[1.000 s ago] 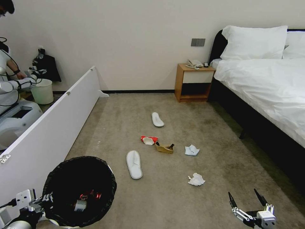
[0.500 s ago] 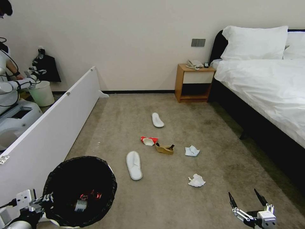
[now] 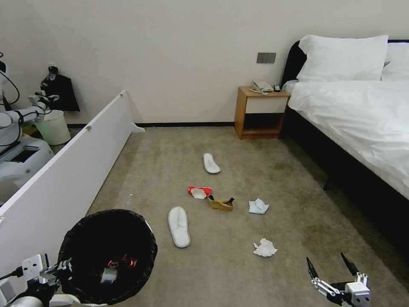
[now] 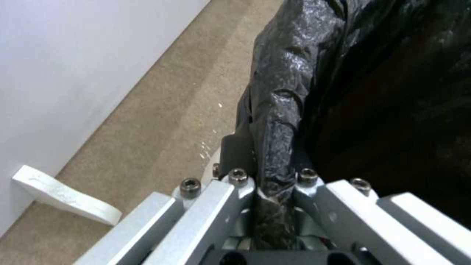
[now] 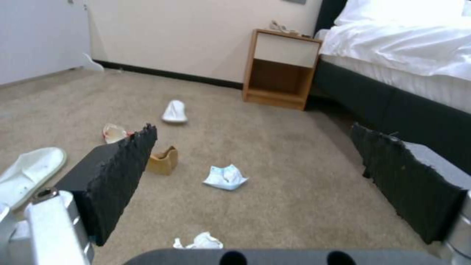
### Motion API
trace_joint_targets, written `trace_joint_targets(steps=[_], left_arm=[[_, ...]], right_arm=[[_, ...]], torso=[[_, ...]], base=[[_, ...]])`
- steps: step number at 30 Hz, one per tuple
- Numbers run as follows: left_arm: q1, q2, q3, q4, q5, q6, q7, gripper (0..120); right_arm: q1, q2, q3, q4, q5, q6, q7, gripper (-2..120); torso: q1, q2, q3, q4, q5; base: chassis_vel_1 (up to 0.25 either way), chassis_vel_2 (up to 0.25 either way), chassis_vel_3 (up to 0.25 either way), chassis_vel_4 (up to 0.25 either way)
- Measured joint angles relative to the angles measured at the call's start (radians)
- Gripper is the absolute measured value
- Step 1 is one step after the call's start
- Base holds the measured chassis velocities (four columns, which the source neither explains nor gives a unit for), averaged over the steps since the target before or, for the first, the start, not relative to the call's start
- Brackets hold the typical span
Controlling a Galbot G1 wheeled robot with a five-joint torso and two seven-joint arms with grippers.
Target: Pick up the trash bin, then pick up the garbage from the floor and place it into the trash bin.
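Above the carpet (image 3: 264, 170) beside the bed (image 3: 353, 115) and white partition (image 3: 72, 170), the trash bin (image 3: 106, 256) hangs at the lower left of the head view, its black-lined rim clamped between the fingers of the left claw (image 4: 275, 184). Ahead and to its right lies the garbage: two white slippers (image 3: 179, 227), a red-white carton (image 3: 199, 192), a brown paper scrap (image 3: 220, 203) and two crumpled tissues (image 3: 264, 247). At the lower right, the right claw (image 3: 330, 266) hangs above the carpet with fingers spread wide and holding nothing, the nearest tissue lying just ahead of it to its left.
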Motion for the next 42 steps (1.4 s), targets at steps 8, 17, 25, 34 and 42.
trace_joint_targets(steps=[8, 17, 25, 34, 42], left_arm=[[-0.001, 0.0, 0.0, 0.001, 0.0, 0.0, -0.001, 2], [-0.004, -0.002, 0.003, 0.002, 0.0, 0.0, -0.001, 2], [-0.005, -0.002, 0.003, 0.002, 0.001, 0.0, -0.001, 2], [-0.004, -0.006, 0.003, 0.002, 0.001, 0.0, -0.002, 2], [-0.006, -0.005, 0.002, 0.002, 0.001, 0.001, -0.003, 2]], right_arm=[[0.002, -0.002, -0.001, -0.001, 0.001, -0.002, -0.002, 100], [0.005, -0.004, -0.002, -0.003, 0.002, -0.005, -0.002, 100], [0.006, -0.007, -0.002, -0.003, 0.004, -0.005, -0.003, 100], [0.007, -0.007, -0.003, -0.005, 0.004, -0.006, -0.005, 100], [0.009, -0.007, -0.005, -0.007, 0.005, -0.007, -0.007, 100]], torso=[[0.0, 0.0, 0.0, 0.0001, 0.0], [0.0, 0.0, 0.0, 0.0001, 0.0], [0.0, 0.0, 0.0, 0.0001, -0.0001], [0.0, 0.0, 0.0, 0.0002, 0.0], [0.0, 0.0, 0.0, 0.0, 0.0]], base=[[-0.055, 0.054, 0.047, -0.066], [-0.058, 0.059, 0.065, -0.049], [-0.069, 0.06, 0.068, -0.076], [-0.057, 0.066, 0.071, -0.063], [-0.078, 0.063, 0.068, -0.064]])
